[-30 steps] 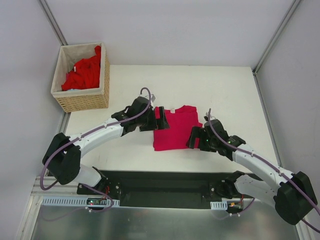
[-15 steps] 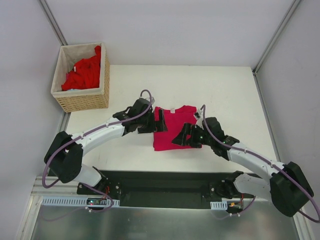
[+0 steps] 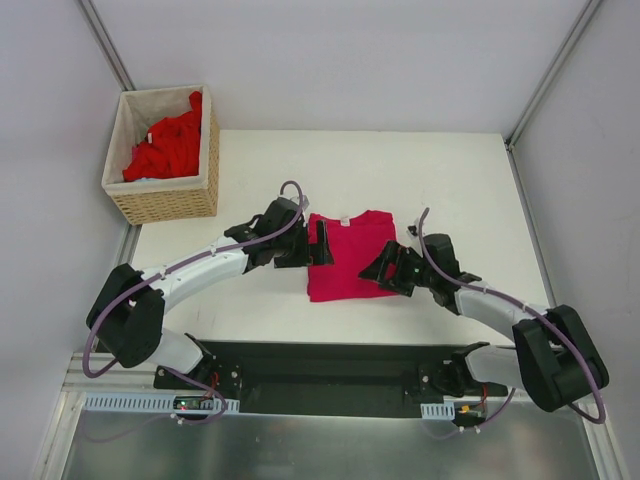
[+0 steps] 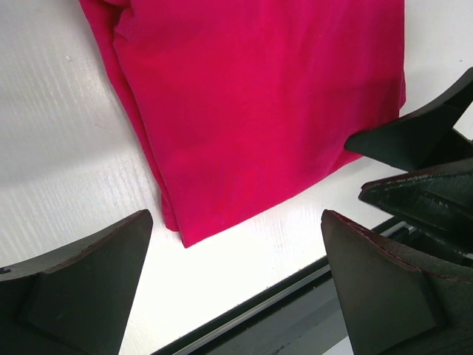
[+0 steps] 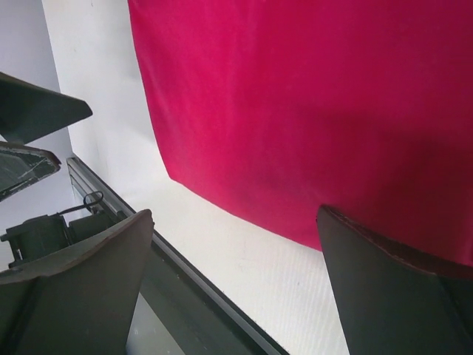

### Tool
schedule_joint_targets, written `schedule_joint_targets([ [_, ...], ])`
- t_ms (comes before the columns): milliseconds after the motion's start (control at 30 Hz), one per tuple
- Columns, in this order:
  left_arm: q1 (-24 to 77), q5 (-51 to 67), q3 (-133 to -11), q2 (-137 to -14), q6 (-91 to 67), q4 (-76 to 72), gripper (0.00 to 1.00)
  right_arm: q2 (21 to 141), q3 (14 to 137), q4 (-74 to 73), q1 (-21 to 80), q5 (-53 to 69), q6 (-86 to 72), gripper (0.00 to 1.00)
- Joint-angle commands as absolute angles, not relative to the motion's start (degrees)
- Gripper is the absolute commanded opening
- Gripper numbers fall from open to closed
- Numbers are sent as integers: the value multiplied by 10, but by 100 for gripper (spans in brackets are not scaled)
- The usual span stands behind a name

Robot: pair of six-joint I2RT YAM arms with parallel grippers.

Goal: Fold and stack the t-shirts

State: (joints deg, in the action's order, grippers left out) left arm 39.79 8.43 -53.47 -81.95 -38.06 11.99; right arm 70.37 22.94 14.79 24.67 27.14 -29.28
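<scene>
Right, your magenta t-shirt (image 3: 348,255) lies folded into a flat rectangle at the middle of the white table (image 3: 460,180). Its neck end points away from the arm bases, and a small white label shows at the collar. Your left gripper (image 3: 320,243) sits at the shirt's left edge with its jaws spread wide and nothing between them. In the left wrist view only the shirt's folded corner and bare table lie between the 2 fingers (image 4: 89,281). Your right gripper (image 3: 378,268) hangs over the shirt's near right corner, jaws likewise wide apart and holding nothing — its wrist view shows flat cloth and the table's near edge. The brighter red t-shirts (image 3: 165,148) sit heaped in the wicker basket (image 3: 165,205) by the table's far left corner — well apart from both grippers.
</scene>
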Motion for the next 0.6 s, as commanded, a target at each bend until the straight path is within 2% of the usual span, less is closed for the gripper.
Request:
schedule_joint_targets([
  [0,402,81,-540,-802,-370,120,99,688,229,166,216,305,-276,97],
  [267,402,84,-553,-810,-370,120,99,670,241,109,189,298,-235,97],
  [567,402,92,-591,-843,-369,117,99,772,175,238,179,308,-268,97],
])
